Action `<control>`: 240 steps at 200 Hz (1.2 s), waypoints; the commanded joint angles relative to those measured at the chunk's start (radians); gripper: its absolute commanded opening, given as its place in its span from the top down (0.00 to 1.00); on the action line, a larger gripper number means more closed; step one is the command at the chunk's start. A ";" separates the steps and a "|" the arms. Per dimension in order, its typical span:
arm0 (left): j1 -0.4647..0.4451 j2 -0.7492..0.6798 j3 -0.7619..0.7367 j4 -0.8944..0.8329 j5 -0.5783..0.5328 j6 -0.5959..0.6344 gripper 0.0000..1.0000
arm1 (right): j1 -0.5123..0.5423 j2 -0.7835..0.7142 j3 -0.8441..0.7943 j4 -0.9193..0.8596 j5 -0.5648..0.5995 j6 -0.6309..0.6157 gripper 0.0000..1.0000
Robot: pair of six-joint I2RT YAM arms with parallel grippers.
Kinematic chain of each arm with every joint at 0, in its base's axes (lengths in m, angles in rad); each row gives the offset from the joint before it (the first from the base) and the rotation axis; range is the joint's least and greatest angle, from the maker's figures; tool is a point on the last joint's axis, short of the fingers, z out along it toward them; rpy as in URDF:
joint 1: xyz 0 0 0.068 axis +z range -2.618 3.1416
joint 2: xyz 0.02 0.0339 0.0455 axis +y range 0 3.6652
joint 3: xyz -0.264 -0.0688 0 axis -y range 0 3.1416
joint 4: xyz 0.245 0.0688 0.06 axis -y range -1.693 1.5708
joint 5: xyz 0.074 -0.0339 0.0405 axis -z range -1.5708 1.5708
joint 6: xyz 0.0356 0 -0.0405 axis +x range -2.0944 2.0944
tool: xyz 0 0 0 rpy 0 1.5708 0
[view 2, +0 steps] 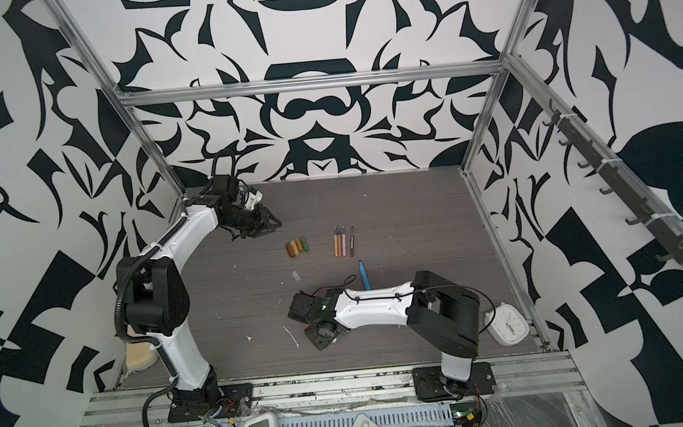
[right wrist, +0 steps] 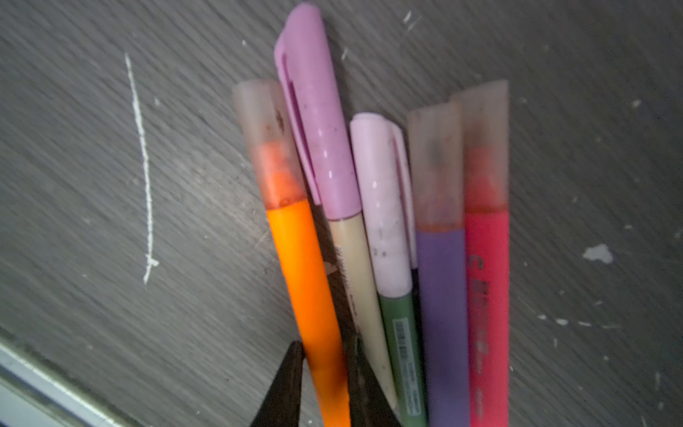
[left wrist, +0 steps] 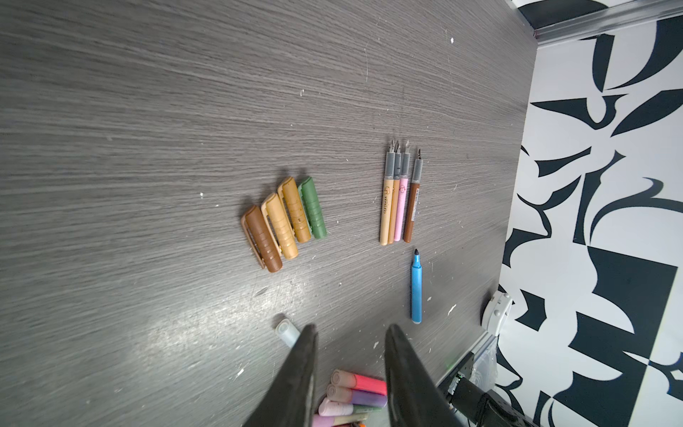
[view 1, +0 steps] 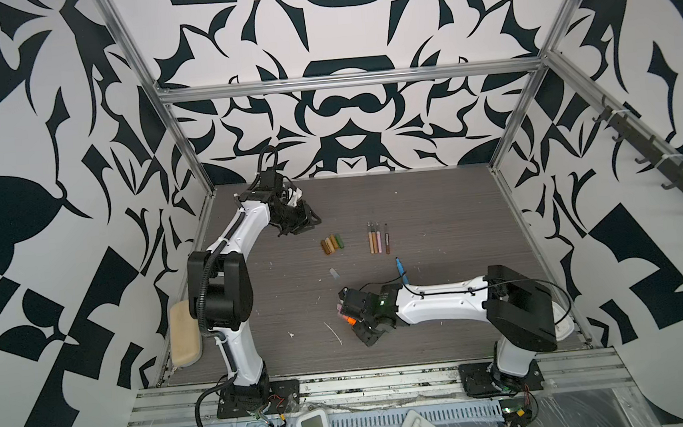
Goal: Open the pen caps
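Observation:
My right gripper (right wrist: 326,342) is low over the table, partly open around the body of an orange pen (right wrist: 295,258) whose translucent cap (right wrist: 266,140) is still on. Beside it lie capped pens: cream with a purple cap (right wrist: 314,111), green with a pale pink cap (right wrist: 384,203), purple (right wrist: 441,295) and pink-red (right wrist: 488,295). Removed brown, gold and green pen caps (view 1: 332,244) lie in a row, with several uncapped thin pens (view 1: 378,238) to their right. An uncapped blue pen (view 1: 401,268) and a clear loose cap (view 1: 333,273) lie nearer. My left gripper (view 1: 309,221) hangs open and empty at the back left.
A beige pad (view 1: 185,339) lies at the table's left edge behind the left arm. A white clock (view 2: 507,326) sits at the right front corner. White string scraps (view 1: 332,332) lie near the right gripper. Aluminium rails border the table.

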 commanded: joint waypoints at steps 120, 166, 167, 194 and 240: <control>-0.001 -0.340 -0.305 0.153 0.080 -0.130 0.58 | 0.082 -0.216 -0.038 0.064 0.166 0.057 0.89; -0.055 -0.582 -0.612 0.355 0.174 -0.383 0.56 | -0.034 -0.325 -0.097 0.184 0.019 0.127 0.91; -0.056 -0.587 -0.617 0.362 0.174 -0.389 0.56 | -0.039 -0.330 -0.098 0.191 0.011 0.129 0.92; -0.120 -0.676 -0.743 0.506 0.158 -0.535 0.55 | -0.084 -0.352 -0.104 0.246 -0.057 0.157 0.93; -0.198 -0.681 -0.781 0.527 0.084 -0.557 0.55 | -0.158 -0.383 -0.114 0.292 -0.141 0.194 0.94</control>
